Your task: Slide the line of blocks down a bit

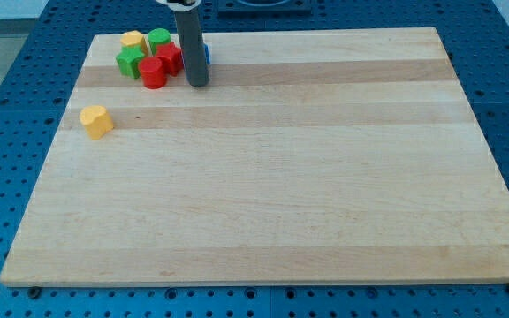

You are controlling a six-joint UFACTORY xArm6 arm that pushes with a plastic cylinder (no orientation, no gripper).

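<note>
A tight cluster of blocks sits at the board's top left: a yellow block (132, 40), a green round block (159, 39), a green star-like block (131, 62), a red star-like block (170, 57) and a red cylinder (154, 74). A sliver of a blue block (207, 56) shows behind the rod. My tip (198, 84) rests on the board just right of the red cylinder, hiding most of the blue block. A lone yellow heart-like block (96, 121) lies apart, lower at the left edge.
The wooden board (272, 177) lies on a blue perforated table (7, 132). The cluster is close to the board's top edge.
</note>
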